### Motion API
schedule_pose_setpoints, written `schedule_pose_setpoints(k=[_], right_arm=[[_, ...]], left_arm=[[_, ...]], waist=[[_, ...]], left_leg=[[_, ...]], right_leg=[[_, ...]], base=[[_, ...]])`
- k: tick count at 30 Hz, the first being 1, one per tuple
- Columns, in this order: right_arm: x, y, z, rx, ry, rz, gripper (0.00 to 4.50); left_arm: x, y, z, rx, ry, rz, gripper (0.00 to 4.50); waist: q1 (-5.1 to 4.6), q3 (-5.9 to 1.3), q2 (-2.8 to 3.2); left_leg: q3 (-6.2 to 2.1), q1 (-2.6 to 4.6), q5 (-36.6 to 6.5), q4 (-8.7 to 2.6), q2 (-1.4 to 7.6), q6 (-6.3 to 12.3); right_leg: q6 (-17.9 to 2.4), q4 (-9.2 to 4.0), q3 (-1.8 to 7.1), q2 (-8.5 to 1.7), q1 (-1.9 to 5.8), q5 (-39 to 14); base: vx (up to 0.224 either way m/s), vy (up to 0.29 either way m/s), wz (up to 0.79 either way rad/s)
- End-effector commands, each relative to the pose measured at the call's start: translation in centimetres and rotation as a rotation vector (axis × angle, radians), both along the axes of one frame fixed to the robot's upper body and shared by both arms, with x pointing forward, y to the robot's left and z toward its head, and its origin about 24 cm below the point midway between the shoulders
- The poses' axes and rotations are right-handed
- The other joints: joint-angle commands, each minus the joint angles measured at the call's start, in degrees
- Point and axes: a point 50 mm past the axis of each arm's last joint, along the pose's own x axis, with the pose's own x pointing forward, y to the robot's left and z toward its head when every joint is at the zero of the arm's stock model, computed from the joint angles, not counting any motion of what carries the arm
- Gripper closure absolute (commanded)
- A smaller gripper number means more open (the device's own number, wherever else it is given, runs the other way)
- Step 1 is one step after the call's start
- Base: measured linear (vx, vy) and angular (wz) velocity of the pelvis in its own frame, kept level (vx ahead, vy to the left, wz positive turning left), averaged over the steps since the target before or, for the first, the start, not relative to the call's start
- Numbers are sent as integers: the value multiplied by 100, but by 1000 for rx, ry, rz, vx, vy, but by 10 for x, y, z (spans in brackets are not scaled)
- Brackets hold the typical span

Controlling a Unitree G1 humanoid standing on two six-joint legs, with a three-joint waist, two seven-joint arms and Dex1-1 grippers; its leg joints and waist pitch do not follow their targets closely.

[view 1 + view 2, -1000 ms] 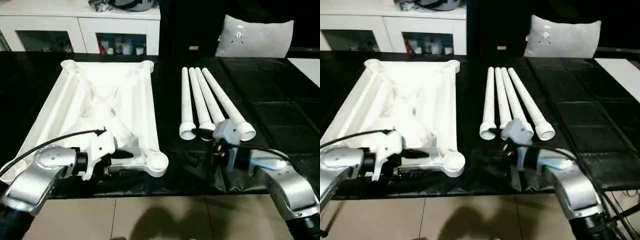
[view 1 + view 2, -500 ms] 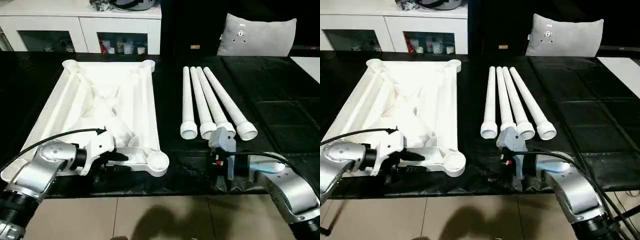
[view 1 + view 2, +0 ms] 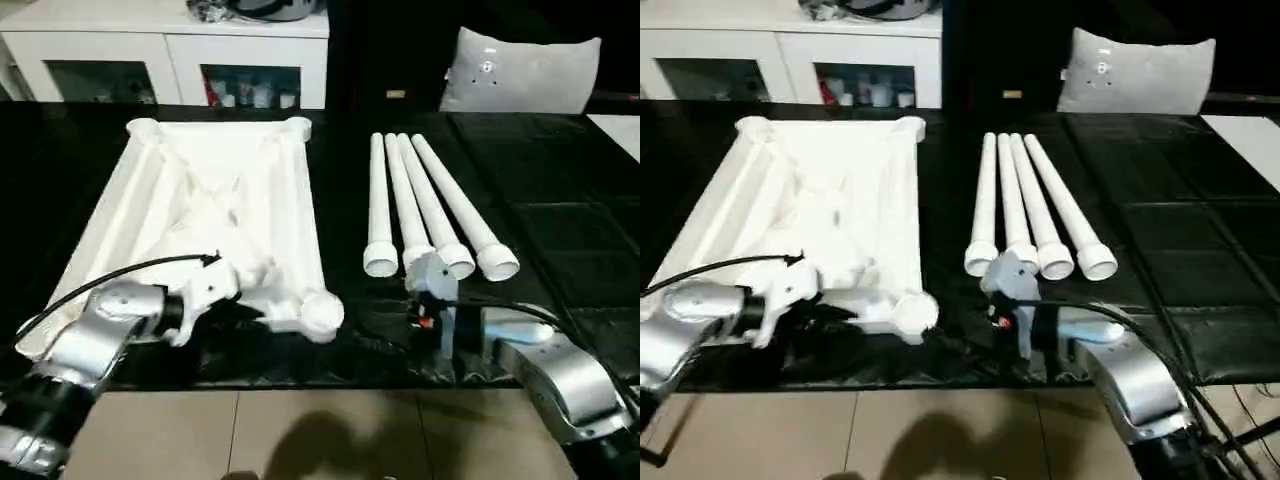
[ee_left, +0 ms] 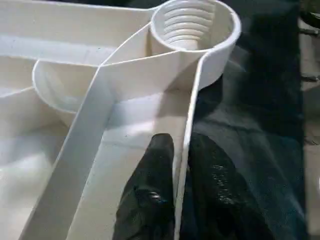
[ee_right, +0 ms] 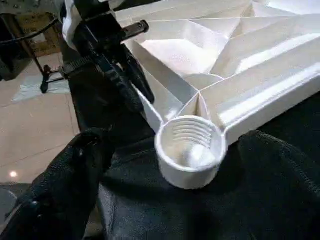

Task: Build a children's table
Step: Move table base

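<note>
Your left tool (image 4: 176, 200) is pinching the thin near rim of the table top (image 3: 215, 195) just left of its near right corner socket (image 4: 192, 27) (ribbed underside up, on the left half of the black tabletop (image 3: 560, 220)). Your right tool (image 5: 165, 175) is spread wide at that socket. The four legs (image 3: 425, 205) lie side by side toward the right.

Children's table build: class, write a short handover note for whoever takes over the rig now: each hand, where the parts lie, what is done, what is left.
Left hand: shut on the near edge wall of the table top, beside the near right corner socket.
Right hand: open, holding nothing, facing that socket.
Table top lies underside up on the black surface.
Four legs lie side by side to its right.
Done: no leg fitted.
Left: all four legs.
</note>
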Motion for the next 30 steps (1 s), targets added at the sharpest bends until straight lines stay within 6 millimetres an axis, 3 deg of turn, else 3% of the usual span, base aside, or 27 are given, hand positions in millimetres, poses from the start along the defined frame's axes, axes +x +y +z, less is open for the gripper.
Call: schedule_pose_setpoints(k=[1,9,13,14,19,20,21,22,26,30], right_arm=[[4,-2,3,0,-8,-29,0],[13,3,5,13,-28,-99,0],[28,6,8,65,-35,-223,0],[31,7,10,81,-37,-244,0],[48,16,20,135,-47,-317,0],[59,15,21,114,-60,-409,0],[59,15,21,114,-60,-409,0],[73,13,20,80,-65,-526,0],[104,17,23,-28,1,-721,0],[119,26,25,-49,106,-765,0]], left_arm=[[9,8,6,6,-51,78,420],[13,12,8,8,-83,100,449],[13,13,9,-8,-97,108,449],[13,14,10,-6,-108,112,407],[8,10,19,-98,-115,108,374],[5,9,22,-117,-120,110,363],[5,9,22,-117,-120,110,355],[3,9,26,-138,-131,118,343],[-1,8,37,-199,-191,182,319],[-5,4,44,-236,-215,216,283]], waist=[[37,-315,17],[0,-330,28],[-8,-332,30],[-14,-332,36],[-8,-357,66],[-4,-349,96],[-25,-334,80],[-4,-332,118],[-48,-310,135],[-29,-339,150]], left_leg=[[-61,-33,-828,-432,263,22],[-43,-38,-528,-405,250,75],[-39,-15,-588,-411,254,0],[-41,-18,-585,-418,258,-16],[-29,-1,-509,-399,264,-46],[-25,4,-506,-408,260,-74],[-22,4,-641,-422,248,-133],[-17,26,-707,-416,256,-186],[-25,25,-917,-445,231,-408],[-13,18,-731,-420,244,-367]], right_leg=[[-963,-456,271,-522,326,-1150],[-1064,-409,260,-492,309,-590],[-1084,-417,265,-509,299,-729],[-1111,-404,266,-509,299,-674],[-1263,-347,262,-511,304,-175],[-1289,-352,254,-506,287,-158],[-1292,-378,244,-498,288,-371],[-1260,-370,253,-502,270,-478],[-1183,-386,245,-473,264,-854],[-1195,-342,240,-464,281,-362]], base=[[0,0,0],[0,0,0],[0,0,0],[0,0,0],[0,0,0],[0,0,0],[0,0,0],[0,0,0],[0,0,0],[0,0,0]])
